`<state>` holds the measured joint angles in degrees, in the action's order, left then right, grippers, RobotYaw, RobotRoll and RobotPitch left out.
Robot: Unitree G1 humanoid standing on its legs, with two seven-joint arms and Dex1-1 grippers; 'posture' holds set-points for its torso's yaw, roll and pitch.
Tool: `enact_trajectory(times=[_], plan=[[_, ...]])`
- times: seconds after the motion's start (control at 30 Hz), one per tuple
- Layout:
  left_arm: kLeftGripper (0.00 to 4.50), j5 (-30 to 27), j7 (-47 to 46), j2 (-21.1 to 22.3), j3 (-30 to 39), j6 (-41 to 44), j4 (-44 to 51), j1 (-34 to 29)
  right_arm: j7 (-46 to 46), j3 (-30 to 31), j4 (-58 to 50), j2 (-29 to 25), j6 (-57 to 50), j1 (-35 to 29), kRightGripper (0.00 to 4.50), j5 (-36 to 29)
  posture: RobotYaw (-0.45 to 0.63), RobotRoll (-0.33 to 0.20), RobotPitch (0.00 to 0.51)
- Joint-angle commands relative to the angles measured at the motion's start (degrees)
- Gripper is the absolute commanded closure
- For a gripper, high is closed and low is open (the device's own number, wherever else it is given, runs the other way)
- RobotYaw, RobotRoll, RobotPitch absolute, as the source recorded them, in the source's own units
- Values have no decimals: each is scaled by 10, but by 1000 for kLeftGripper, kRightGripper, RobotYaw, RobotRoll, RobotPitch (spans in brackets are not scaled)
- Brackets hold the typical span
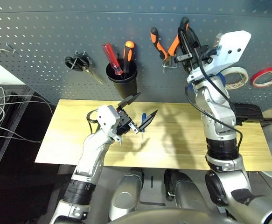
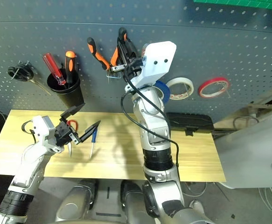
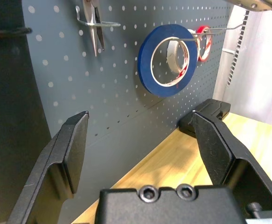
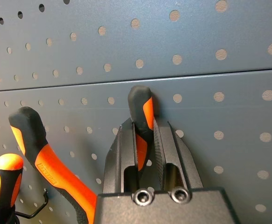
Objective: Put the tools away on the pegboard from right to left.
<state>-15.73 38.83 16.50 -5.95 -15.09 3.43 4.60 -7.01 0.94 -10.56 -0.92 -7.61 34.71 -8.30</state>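
The orange-and-black pliers (image 1: 160, 43) hang nose-down on a hook of the dark grey pegboard (image 1: 42, 42). My right gripper (image 4: 144, 126) is shut on their right handle (image 4: 143, 109); the other handle (image 4: 49, 161) is free. The blue tape roll (image 3: 147, 60) hangs on a hook just right of them, partly behind my right arm. My left gripper (image 1: 145, 105) stands open above the table, holding nothing. The small blue-handled screwdriver (image 2: 93, 139) lies on the wood just beyond it. The red-handled scissors (image 2: 70, 125) lie under that gripper, mostly hidden.
Black-handled scissors (image 1: 80, 63) hang at the left. A black cup (image 1: 122, 79) holds a red and an orange screwdriver. White tape (image 1: 237, 77) and red tape (image 1: 266, 77) hang at the right. A black block (image 1: 247, 112) lies at the table's back right.
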Motion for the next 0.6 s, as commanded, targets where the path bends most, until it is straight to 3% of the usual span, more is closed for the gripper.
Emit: enact_trajectory(times=[0.03,0.33,0.6], plan=[[0,3,3,3,-3,8,7,-5,9,0,-5,2,6,-8,4212,9,131,0,250],[0,6,4,7,-5,11,7,-1,15,4,13,-2,3,-22,4212,31,125,0,249],[0,9,2,1,-9,9,4,-2,16,2,9,-5,-9,-29,1489,33,116,0,251]])
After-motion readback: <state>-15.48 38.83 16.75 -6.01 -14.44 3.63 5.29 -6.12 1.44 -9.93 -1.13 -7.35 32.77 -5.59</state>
